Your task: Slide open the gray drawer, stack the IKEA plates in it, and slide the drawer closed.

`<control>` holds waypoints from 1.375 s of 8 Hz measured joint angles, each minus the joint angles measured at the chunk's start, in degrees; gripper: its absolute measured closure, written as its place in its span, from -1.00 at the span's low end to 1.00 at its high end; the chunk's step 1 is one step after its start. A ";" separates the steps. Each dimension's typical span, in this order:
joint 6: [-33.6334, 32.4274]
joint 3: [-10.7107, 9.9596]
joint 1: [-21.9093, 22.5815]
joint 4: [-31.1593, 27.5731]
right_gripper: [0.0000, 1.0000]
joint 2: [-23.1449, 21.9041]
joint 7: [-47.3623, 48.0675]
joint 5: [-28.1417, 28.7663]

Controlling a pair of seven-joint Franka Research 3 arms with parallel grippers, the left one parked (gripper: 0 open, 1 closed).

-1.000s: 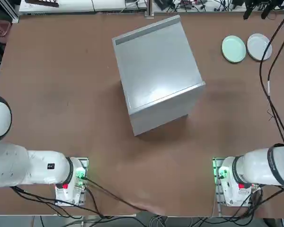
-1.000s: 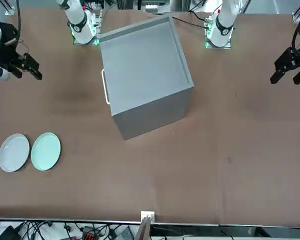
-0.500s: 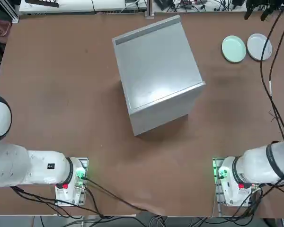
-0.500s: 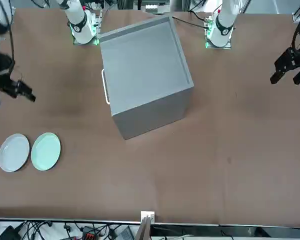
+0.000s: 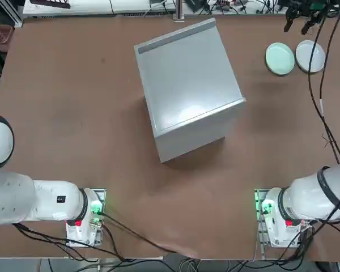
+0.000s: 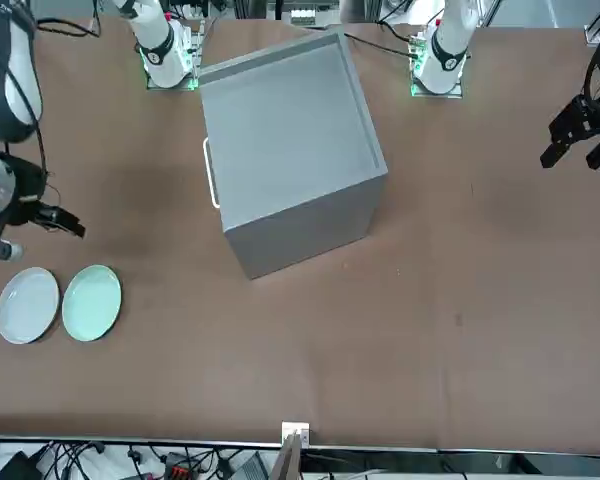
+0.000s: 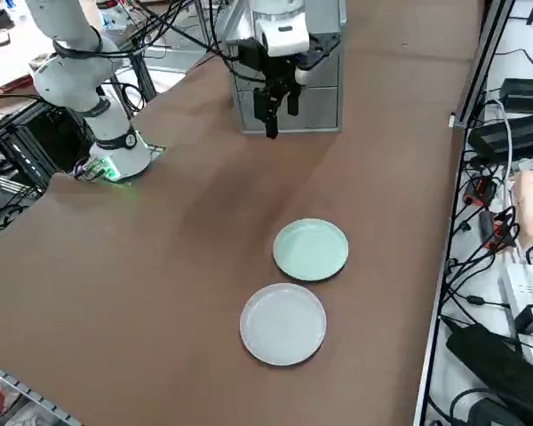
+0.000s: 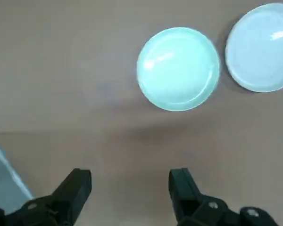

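Fingers of the right gripper (image 8: 127, 188) hang wide and empty over the desk's far right corner near the IKEA plates (image 5: 280, 58); the gray drawer (image 6: 212, 172) remains shut, so plates grabbed first would have nowhere to go.

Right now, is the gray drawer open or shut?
Shut. The gray drawer sits flush in the cabinet, nothing pulled out. The open right gripper hangs near the plates, holding nothing.

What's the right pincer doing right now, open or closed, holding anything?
Right pincer: open and empty, hanging in the air above the table, near the mint green plate and the white-gray plate, touching neither.
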 joint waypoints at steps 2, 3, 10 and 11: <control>-0.20 1.94 1.75 0.11 -1.00 -0.37 -0.03 4.49; -0.24 2.95 4.22 -0.10 -1.00 -0.54 -0.04 5.38; 4.15 3.28 13.60 -14.19 -1.00 -7.61 -16.80 22.01; 4.51 3.27 13.60 -15.61 -1.00 -8.02 -17.49 23.81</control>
